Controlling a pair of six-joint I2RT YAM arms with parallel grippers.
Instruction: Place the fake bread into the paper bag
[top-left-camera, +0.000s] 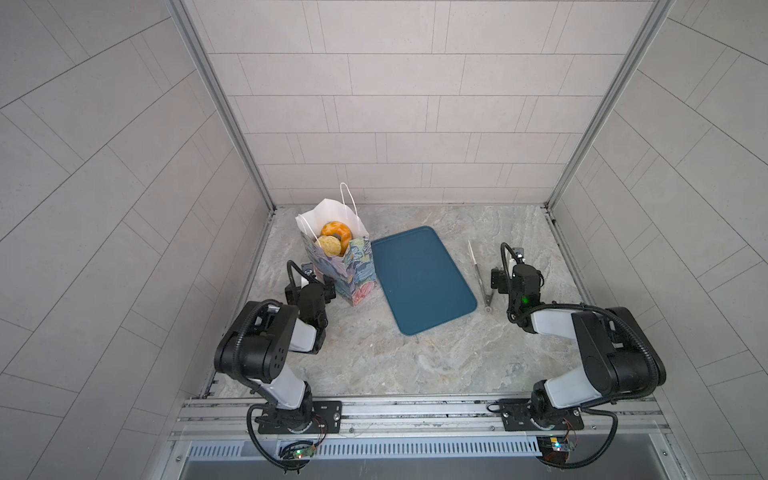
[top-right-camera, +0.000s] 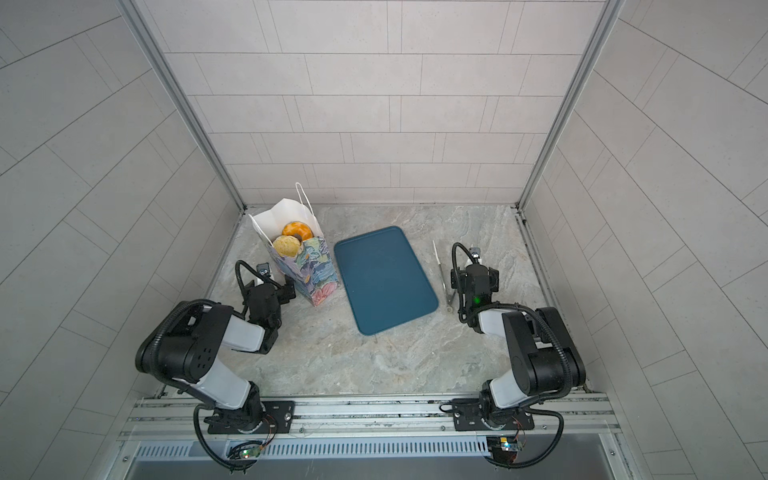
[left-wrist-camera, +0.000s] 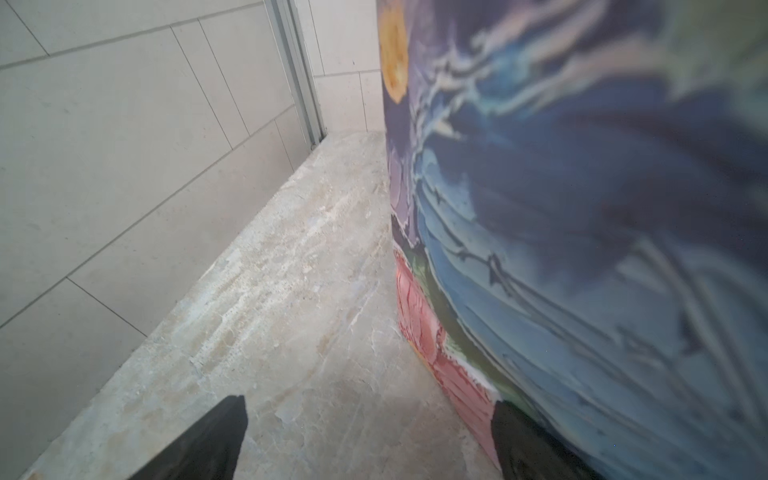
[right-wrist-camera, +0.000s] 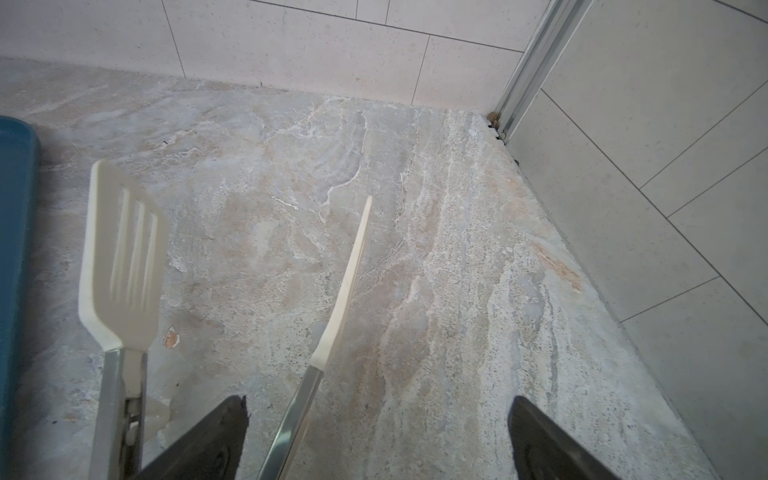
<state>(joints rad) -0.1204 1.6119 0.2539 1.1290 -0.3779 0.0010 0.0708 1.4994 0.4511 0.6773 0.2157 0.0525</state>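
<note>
The paper bag (top-left-camera: 355, 270) (top-right-camera: 309, 272) stands upright at the back left, its white mouth open. Two pieces of fake bread show inside it in both top views: an orange-brown ring (top-left-camera: 336, 230) and a yellow round bun (top-left-camera: 329, 246). My left gripper (top-left-camera: 311, 287) (left-wrist-camera: 370, 415) is low beside the bag's left wall, open, with only bare table between its fingers. One fingertip (left-wrist-camera: 509, 432) rests against the bag's painted wall (left-wrist-camera: 561, 228). My right gripper (top-left-camera: 517, 277) (right-wrist-camera: 378, 411) is open at the right, over the tongs.
A flat dark teal tray (top-left-camera: 419, 282) (top-right-camera: 384, 282) (right-wrist-camera: 12, 249) lies bare mid-table, right of the bag. White slotted tongs (top-left-camera: 482, 274) (right-wrist-camera: 124, 257) lie spread between tray and right gripper. One steel arm (right-wrist-camera: 291, 415) runs between the open fingers, ungripped. Walls close three sides.
</note>
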